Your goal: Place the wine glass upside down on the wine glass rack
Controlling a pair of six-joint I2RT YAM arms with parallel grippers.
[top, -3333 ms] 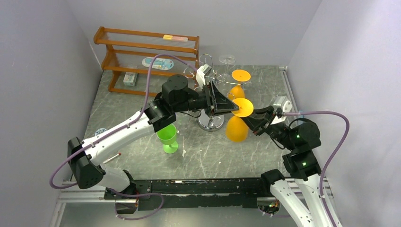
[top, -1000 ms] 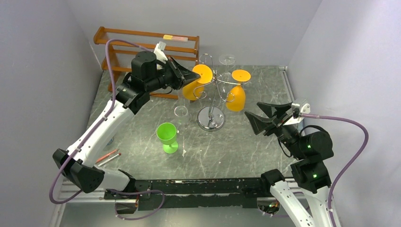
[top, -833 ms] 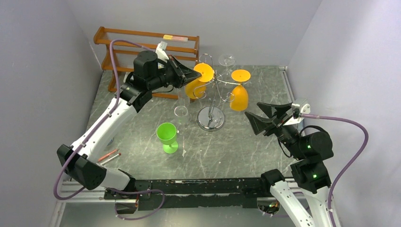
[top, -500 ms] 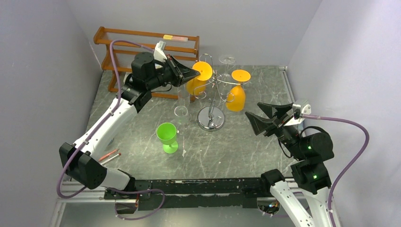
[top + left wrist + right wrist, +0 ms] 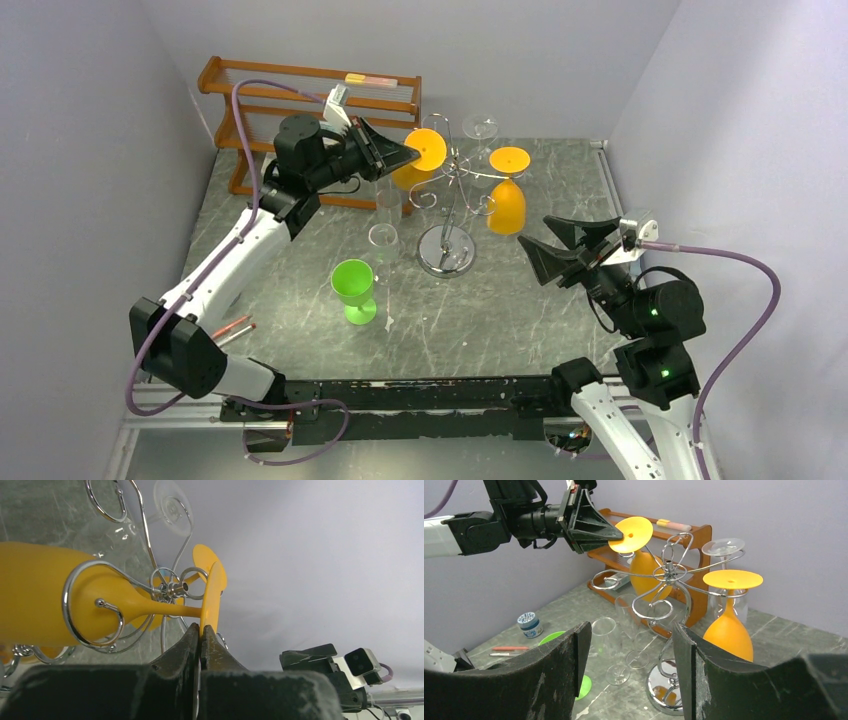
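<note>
Left gripper [image 5: 200,636] is clamped tight on the foot rim of the orange wine glass [image 5: 40,600]. The glass hangs bowl-down and tilted, just ahead of the fingertips.

Left wrist cam gives us what the top cam doesn't: a chrome curl of the wine glass rack [image 5: 447,258] crosses the bowl near the stem, well away from the jaws. We can't tell there whether the glass sits inside the curl or only overlaps it.

Right wrist cam gives the side-on look. The foot is above the rack arms and the bowl below them, on the left gripper's side of the post.

Right gripper [image 5: 534,233] hangs with fingers apart, holding nothing, pointed at the rack and well apart from it. Its cam also shows a second orange glass [image 5: 729,632] and a clear glass [image 5: 724,547] hung upside down on arms across the post from the left gripper.

Top cam shows the green glass [image 5: 352,287] whole, upright on the table [image 5: 560,180], below and in front of the left gripper. The right wrist cam catches only slivers of it past its own finger.
</note>
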